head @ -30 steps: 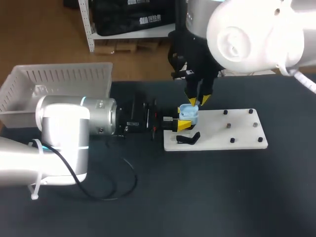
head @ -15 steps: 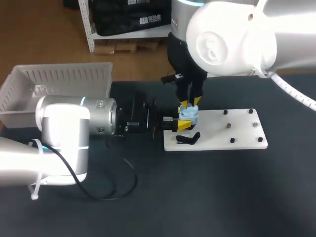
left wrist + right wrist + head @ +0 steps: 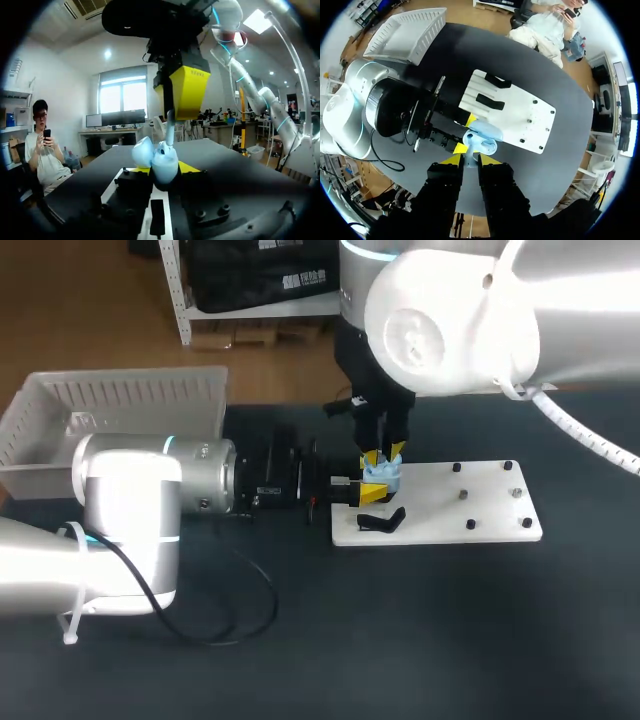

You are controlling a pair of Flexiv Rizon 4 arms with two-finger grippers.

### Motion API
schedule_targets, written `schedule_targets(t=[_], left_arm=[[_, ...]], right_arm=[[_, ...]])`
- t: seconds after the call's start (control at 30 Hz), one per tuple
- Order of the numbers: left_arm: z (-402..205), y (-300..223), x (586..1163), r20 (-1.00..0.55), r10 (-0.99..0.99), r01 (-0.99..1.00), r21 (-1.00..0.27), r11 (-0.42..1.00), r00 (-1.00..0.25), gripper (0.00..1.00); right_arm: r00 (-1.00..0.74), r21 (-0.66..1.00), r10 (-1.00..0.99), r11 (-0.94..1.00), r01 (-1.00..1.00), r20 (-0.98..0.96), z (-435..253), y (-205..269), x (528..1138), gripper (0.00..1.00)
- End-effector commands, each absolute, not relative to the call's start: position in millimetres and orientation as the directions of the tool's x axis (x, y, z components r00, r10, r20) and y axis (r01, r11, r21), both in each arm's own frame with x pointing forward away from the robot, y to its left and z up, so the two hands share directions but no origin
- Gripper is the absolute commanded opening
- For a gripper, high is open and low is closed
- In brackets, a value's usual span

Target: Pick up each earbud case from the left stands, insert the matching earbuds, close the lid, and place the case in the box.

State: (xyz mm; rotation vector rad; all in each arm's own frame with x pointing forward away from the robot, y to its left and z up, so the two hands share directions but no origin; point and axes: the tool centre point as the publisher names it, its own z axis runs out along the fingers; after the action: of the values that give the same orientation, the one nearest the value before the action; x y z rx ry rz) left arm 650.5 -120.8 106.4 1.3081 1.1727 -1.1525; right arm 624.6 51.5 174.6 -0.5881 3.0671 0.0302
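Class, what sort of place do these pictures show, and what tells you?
Probably a robotics lab workbench: a left arm and right arm meet over a dark table; the left gripper holds a blue earbud case by a white pegged plate, the right gripper an earbud.

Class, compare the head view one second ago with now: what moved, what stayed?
The right gripper swung leftward in the head view and lowered to the open earbud case, still pinching what looks like an earbud. Nothing was newly gripped or released. The left gripper, holding the case, and the white stand board stayed put.
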Motion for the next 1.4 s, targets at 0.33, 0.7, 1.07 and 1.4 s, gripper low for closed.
schedule_targets(t=[0.33,0.7,1.07,1.4], left_arm=[[105,-121,651,-0.996,0.046,0.996,0.078,-0.038,0.079,0.0],[105,-121,651,-0.996,0.046,0.996,0.078,-0.038,0.079,0.0],[105,-121,651,-0.996,0.046,0.996,0.078,-0.038,0.079,0.0],[105,-121,651,-0.996,0.046,0.996,0.078,-0.038,0.079,0.0]], right_arm=[[-0.927,0.01,-0.376,0.927,-0.376,-0.014,168,58,629,0.0],[-0.929,0.01,-0.37,0.929,-0.37,-0.013,165,58,629,0.0],[-0.935,0.01,-0.353,0.935,-0.354,-0.037,163,54,627,0.0],[-0.931,0.012,-0.357,0.933,-0.359,-0.073,163,54,624,0.0]])
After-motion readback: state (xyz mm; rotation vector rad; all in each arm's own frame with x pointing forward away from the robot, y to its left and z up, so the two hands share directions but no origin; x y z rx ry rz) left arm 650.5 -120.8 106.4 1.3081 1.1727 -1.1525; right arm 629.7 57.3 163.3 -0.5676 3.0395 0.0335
